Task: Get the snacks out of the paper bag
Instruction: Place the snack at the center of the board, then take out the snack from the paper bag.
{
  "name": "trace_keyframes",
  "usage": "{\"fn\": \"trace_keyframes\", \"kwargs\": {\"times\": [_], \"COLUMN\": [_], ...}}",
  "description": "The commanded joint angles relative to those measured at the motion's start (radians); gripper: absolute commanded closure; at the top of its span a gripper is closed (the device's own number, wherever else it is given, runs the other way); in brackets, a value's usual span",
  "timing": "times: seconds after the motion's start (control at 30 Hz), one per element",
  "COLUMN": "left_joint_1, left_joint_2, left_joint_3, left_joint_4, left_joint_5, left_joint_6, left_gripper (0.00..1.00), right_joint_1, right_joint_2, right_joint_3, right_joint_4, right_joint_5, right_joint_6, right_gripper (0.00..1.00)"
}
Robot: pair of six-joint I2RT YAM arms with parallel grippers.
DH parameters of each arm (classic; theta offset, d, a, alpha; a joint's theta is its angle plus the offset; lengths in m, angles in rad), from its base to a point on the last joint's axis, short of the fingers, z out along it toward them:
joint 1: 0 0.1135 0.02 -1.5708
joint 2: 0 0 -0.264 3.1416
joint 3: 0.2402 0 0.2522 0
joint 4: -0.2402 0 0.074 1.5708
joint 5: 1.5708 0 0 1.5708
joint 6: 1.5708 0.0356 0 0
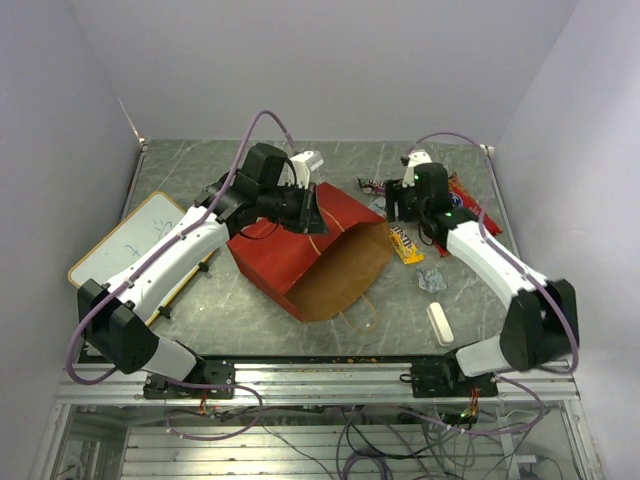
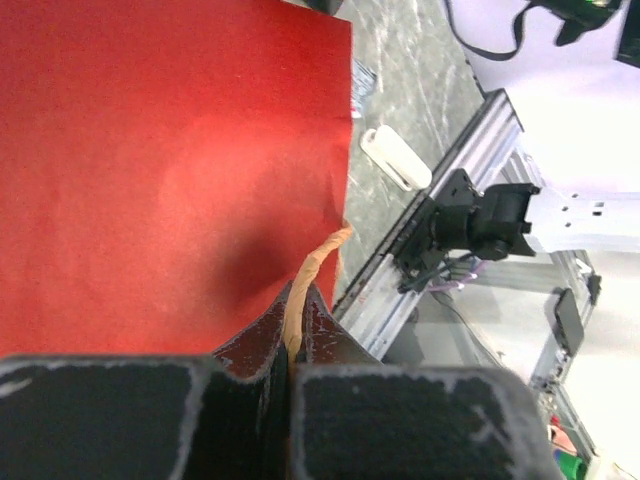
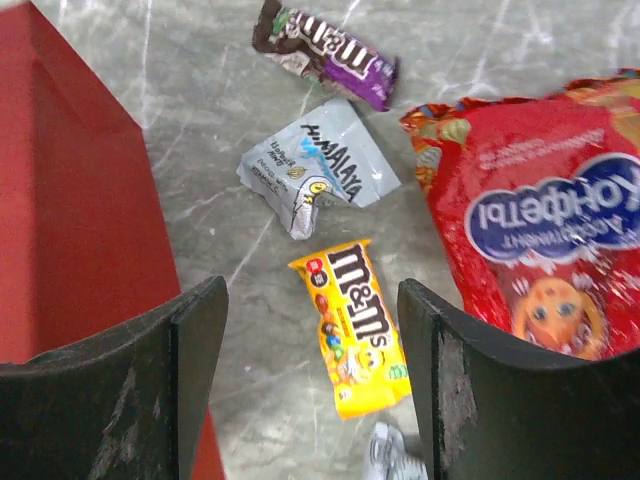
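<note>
The red paper bag (image 1: 285, 255) lies on its side, its brown-lined mouth (image 1: 345, 270) facing right and toward the near edge. My left gripper (image 1: 305, 208) sits at the bag's upper edge. In the left wrist view it (image 2: 290, 345) is shut on a tan loop handle (image 2: 305, 280) against the red paper (image 2: 170, 170). My right gripper (image 1: 395, 205) is open and empty above the snacks. In its wrist view a yellow packet (image 3: 355, 325) lies below the open gripper (image 3: 312, 300). Around it are a silver-white packet (image 3: 315, 170), a purple-brown packet (image 3: 325, 52) and the large red packet (image 3: 540, 220).
A white oblong block (image 1: 440, 322) lies near the front right, with a small silver wrapper (image 1: 432, 280) just beyond it. The yellow-framed whiteboard (image 1: 125, 245) lies at the left under the left arm. The bag's other handle (image 1: 360, 312) rests on the table. Walls enclose the table.
</note>
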Motion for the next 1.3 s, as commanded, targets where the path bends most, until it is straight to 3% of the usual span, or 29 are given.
{"fn": "trace_keyframes", "kwargs": {"times": [0.0,0.27,0.57,0.8,1.03,1.17,1.27], "left_joint_1": [-0.002,-0.013,-0.013,-0.014,-0.016,-0.017,-0.023], "left_joint_2": [-0.005,-0.201,-0.419,-0.344,-0.214,-0.188,-0.151], "left_joint_3": [-0.01,-0.212,-0.389,-0.323,-0.192,-0.156,-0.134], "left_joint_4": [0.017,0.027,0.047,0.123,0.125,0.136,0.163], "left_joint_5": [0.119,0.091,0.024,0.021,0.003,-0.044,-0.041], "left_joint_6": [-0.038,-0.108,-0.217,-0.264,-0.259,-0.292,-0.321], "left_gripper": [0.93,0.93,0.93,0.93,0.93,0.93,0.93], "right_joint_1": [-0.004,-0.003,0.016,0.063,0.082,0.084,0.116], "right_joint_2": [-0.191,-0.42,-0.608,-0.706,-0.69,-0.723,-0.735], "right_joint_3": [-0.004,-0.025,-0.05,-0.109,-0.102,-0.196,-0.278], "right_joint_4": [-0.135,-0.363,-0.34,-0.238,-0.337,-0.281,-0.165], "right_joint_5": [0.105,0.062,-0.417,-0.64,-0.84,-1.007,-1.013], "right_joint_6": [0.084,-0.055,-0.108,-0.156,-0.439,-0.647,-0.68], "right_gripper": [0.3,0.29,0.29,0.32,0.33,0.35,0.36]}}
